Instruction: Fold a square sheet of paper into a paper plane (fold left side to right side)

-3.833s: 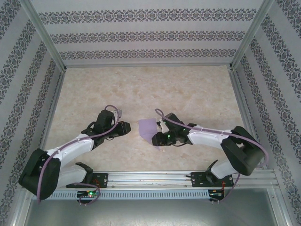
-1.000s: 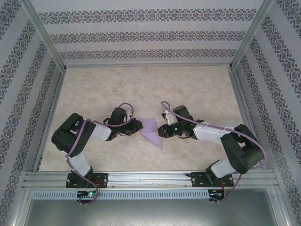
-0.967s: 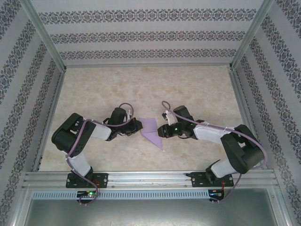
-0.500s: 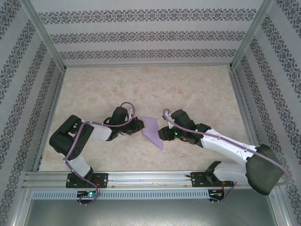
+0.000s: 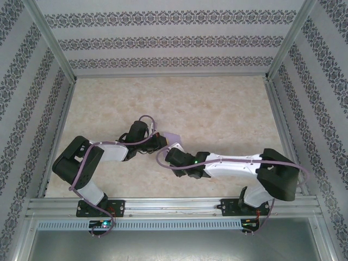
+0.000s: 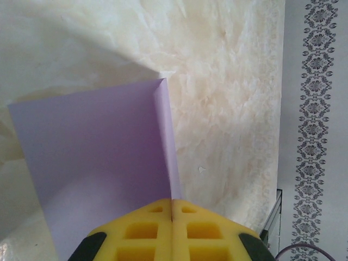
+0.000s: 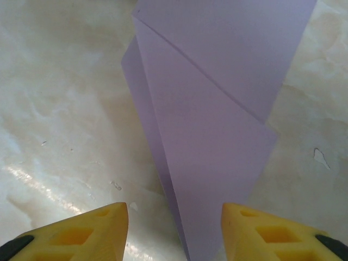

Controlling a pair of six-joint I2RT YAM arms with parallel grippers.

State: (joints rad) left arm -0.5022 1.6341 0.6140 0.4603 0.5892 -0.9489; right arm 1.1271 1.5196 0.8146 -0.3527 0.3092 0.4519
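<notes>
The lavender-purple paper is folded into a pointed dart shape with layered flaps, its point aimed at my right wrist camera. My left gripper is shut on one edge of the paper, which stands up from the yellow pads along a crease. My right gripper is open, with a yellow fingertip on either side of the paper's narrow end and no contact. In the top view the left gripper holds the paper from the left. The right gripper sits just in front of it and hides its near part.
The marbled beige table is walled by patterned panels and metal posts. The right forearm lies low across the near middle of the table. A metal rail runs along the front edge by the arm bases.
My right arm has turned its gripper, which now points mostly down at the paper. The left gripper stays clamped, and less paper shows from above.
</notes>
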